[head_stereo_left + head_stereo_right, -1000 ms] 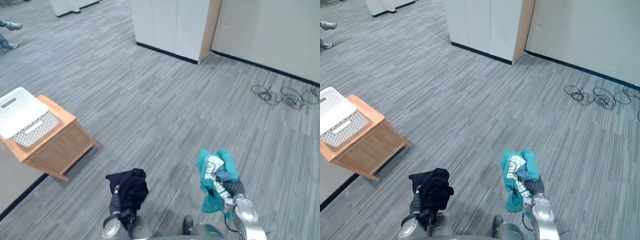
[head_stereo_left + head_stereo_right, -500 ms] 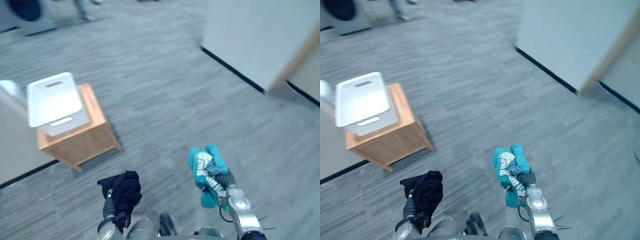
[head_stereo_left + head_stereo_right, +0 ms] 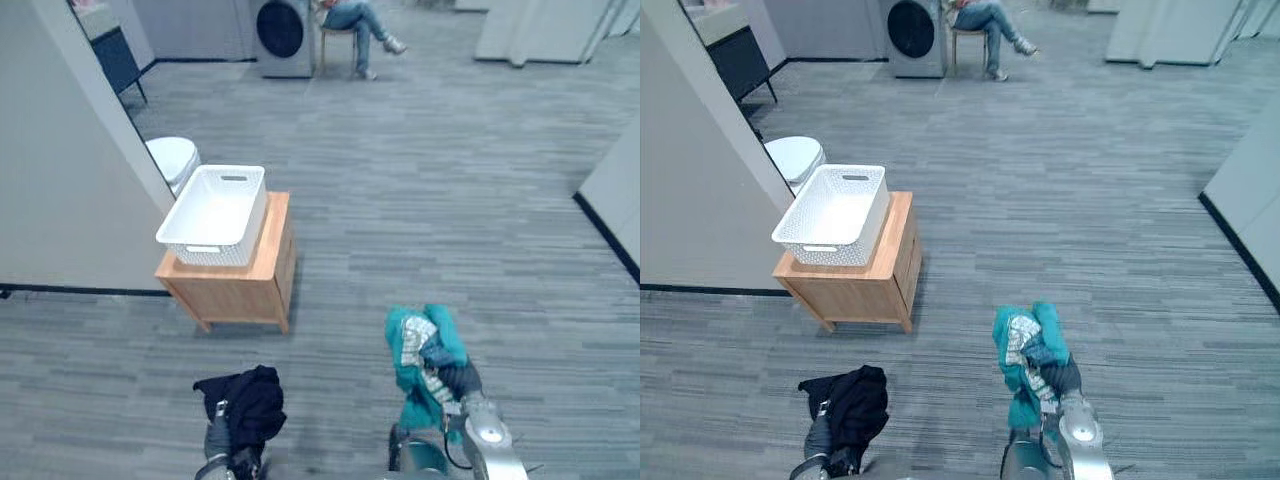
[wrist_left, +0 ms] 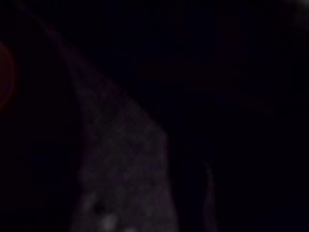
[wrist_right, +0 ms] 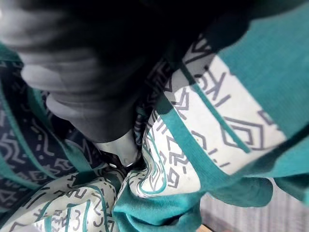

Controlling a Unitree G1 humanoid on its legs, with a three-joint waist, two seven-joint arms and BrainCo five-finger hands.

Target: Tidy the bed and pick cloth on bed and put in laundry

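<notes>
A white laundry basket (image 3: 213, 213) stands on a small wooden cabinet (image 3: 240, 290), ahead of me and to the left. My left hand (image 3: 217, 440) is raised low in the view with a black cloth (image 3: 250, 405) bunched over it; a silver finger shows against the cloth. In the left wrist view the dark cloth (image 4: 125, 159) covers the camera. My right hand (image 3: 460, 380) is shut on a teal patterned cloth (image 3: 420, 350), held up in front of me. Up close, that teal cloth (image 5: 227, 121) wraps round a finger (image 5: 123, 150).
A grey partition wall (image 3: 70, 170) runs along the left, with a white round object (image 3: 172, 160) behind the cabinet. A washing machine (image 3: 285, 30) and a seated person (image 3: 355, 20) are at the far end. Another wall (image 3: 615, 190) stands at the right. Grey carpet (image 3: 430, 200) lies between.
The camera has swung round, so the basket and cabinet now sit ahead at the left and the far room shows. Both hands keep their cloths as before.
</notes>
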